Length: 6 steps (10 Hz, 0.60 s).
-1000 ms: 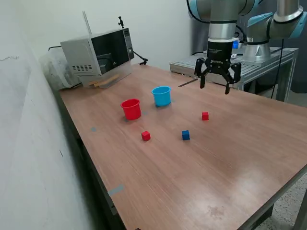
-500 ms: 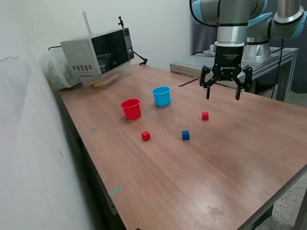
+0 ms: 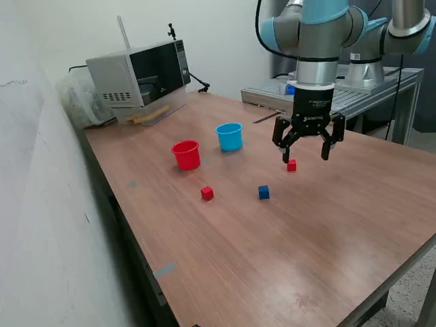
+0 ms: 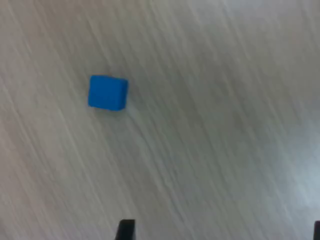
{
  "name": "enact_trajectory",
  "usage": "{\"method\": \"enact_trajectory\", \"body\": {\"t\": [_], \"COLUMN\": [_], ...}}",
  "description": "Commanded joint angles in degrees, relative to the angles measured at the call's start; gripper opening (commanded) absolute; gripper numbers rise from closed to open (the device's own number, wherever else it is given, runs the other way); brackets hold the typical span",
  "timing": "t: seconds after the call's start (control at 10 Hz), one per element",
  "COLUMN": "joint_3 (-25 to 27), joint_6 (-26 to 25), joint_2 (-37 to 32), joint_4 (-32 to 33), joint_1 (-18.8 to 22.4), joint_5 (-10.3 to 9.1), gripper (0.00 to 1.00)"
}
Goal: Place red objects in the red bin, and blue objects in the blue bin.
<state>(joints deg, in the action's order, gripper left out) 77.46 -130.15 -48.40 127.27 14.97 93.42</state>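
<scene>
Gripper (image 3: pixel 304 151), jaws wide and empty, has dropped a little, still well above the table; blue cube (image 3: pixel 291 165) sits below, off to one side. Pick imminent, probably.

The desk (image 3: pixel 272 245) is reddish-brown wood-grain laminate, smooth with a soft sheen. The red cup (image 3: pixel 186 154) and light blue cup (image 3: pixel 229 136) look like smooth, slightly glossy plastic. The blue cube (image 4: pixel 108 93) looks matt. The tool (image 3: pixel 305 152) is matt black; the microwave (image 3: pixel 139 78) casing is grey metal.
</scene>
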Motion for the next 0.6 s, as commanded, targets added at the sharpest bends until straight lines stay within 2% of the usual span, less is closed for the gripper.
{"method": "enact_trajectory", "body": {"t": [0.0, 0.1, 0.5], "joint_3": [-4.2, -5.2, -5.3], "joint_6": [2.3, 2.4, 3.8], "joint_2": [5.1, 7.0, 9.0], "joint_4": [0.0, 0.0, 0.2], "joint_1": [-2.1, -3.7, -8.2], "joint_5": [-0.60, -1.30, -1.57], "gripper": [1.00, 1.00, 1.00]}}
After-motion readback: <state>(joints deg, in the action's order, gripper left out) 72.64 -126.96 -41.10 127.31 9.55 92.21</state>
